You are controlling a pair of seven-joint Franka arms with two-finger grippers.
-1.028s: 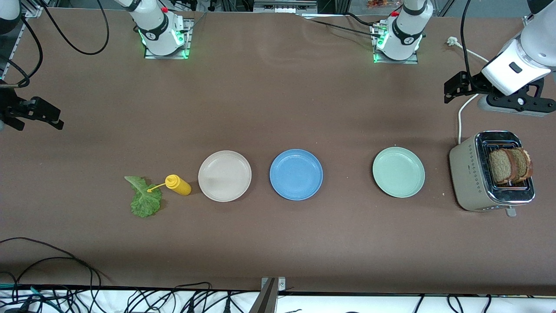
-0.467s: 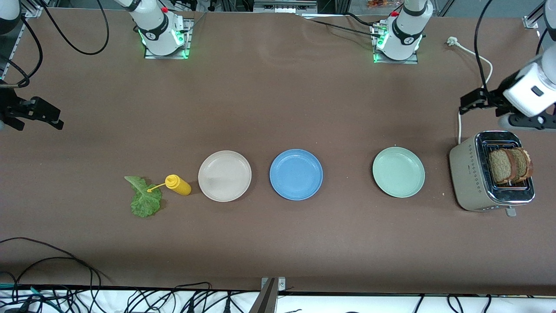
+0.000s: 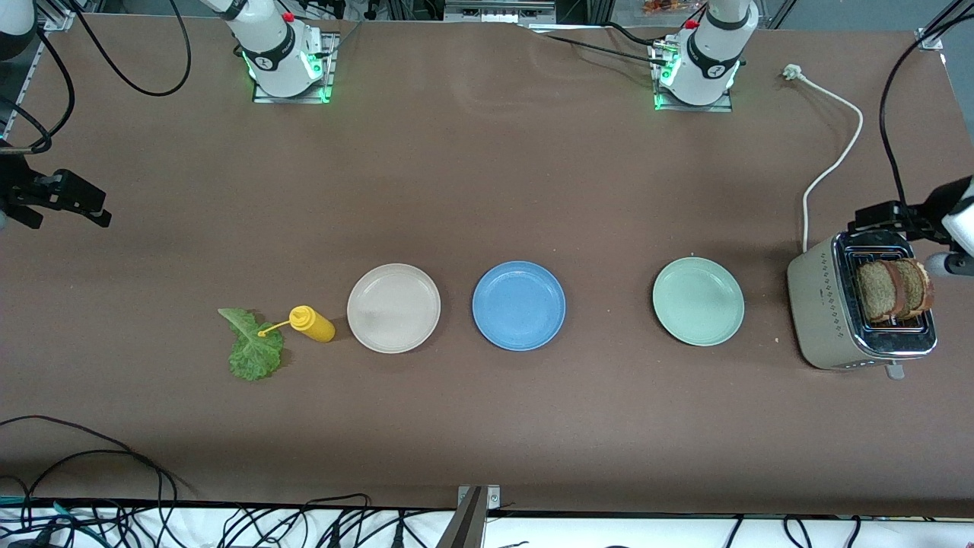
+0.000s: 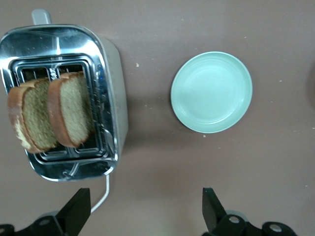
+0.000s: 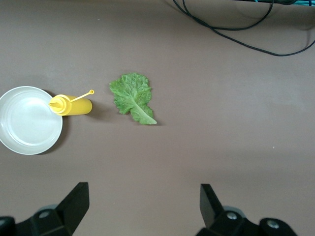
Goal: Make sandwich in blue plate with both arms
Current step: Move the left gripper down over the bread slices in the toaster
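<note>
Left gripper (image 4: 142, 216), fingers spread, over toaster (image 3: 833, 304) at right edge; right gripper (image 5: 142, 211) spread, waiting at left edge; blue plate (image 3: 519, 305) centre.

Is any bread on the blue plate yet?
No, the blue plate is bare; both bread slices stand in the toaster.

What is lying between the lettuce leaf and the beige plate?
A yellow bottle on its side lies between the lettuce and the beige plate, seen in the front view.
</note>
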